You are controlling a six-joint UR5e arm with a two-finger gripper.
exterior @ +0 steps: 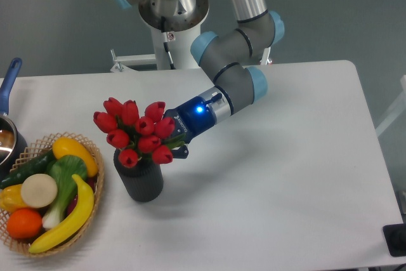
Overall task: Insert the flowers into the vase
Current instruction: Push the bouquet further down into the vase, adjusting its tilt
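Note:
The flowers [135, 130], a tight bunch of red tulip buds, sit directly over the mouth of the vase [141, 181], a dark ribbed cylinder standing on the white table. Their stems are hidden behind the buds and seem to run down into the vase. My gripper [170, 143] comes in from the right, just beside the bunch at the height of the vase's rim. The buds cover most of its fingers, so whether they still hold the stems is not visible.
A woven wicker basket [95, 176] with fruit and vegetables stands just left of the vase. A pot with a blue handle [9, 80] is at the far left edge. The arm's base [172, 11] rises behind the table.

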